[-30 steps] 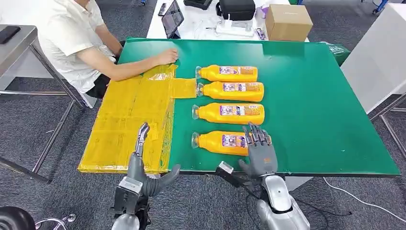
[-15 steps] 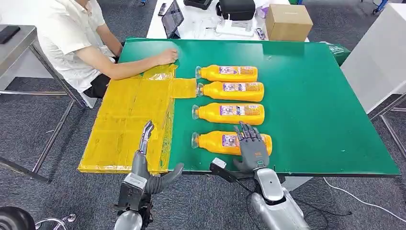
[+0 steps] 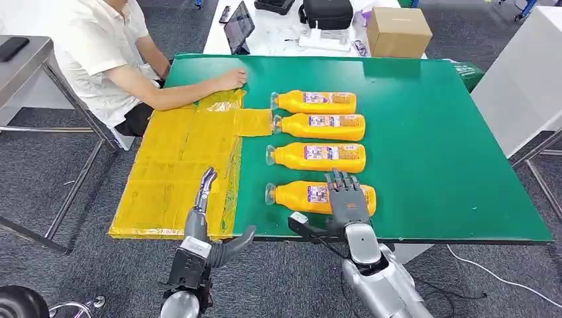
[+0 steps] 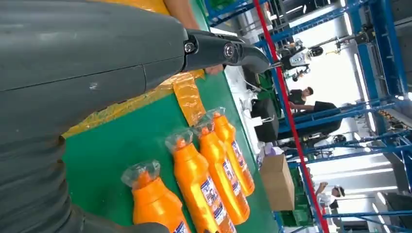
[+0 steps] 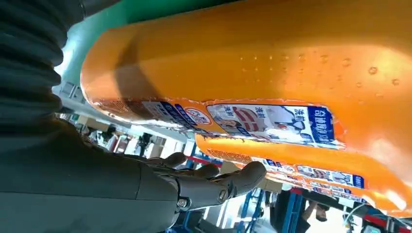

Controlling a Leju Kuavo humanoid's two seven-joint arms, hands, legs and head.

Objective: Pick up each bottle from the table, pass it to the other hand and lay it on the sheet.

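The right hand (image 3: 347,202) reaches in over the worktop's (image 3: 437,152) near edge, palm down, its fingers (image 3: 338,180) spread apart and lying over the base end of the nearest bottle (image 3: 301,196). Its thumb juts out sideways past the near edge, so the hand is wide and grips nothing. In the right wrist view the nearest bottle's orange body (image 5: 272,63) passes close above the extended fingers (image 5: 228,182).

The left hand (image 3: 202,228) is raised at the near edge, turned edge-on, fingers (image 3: 206,182) straight and pointing toward the far edge over the yellow sheet (image 3: 179,165), thumb out to the side; it is wide and holds nothing.

Four orange bottles lie on their sides in a column on the green worktop, caps toward the sheet: the nearest, then a second bottle (image 3: 317,157), a third bottle (image 3: 320,126) and the farthest bottle (image 3: 314,101).

A person's hand (image 3: 230,78) rests on the sheet's far corner.
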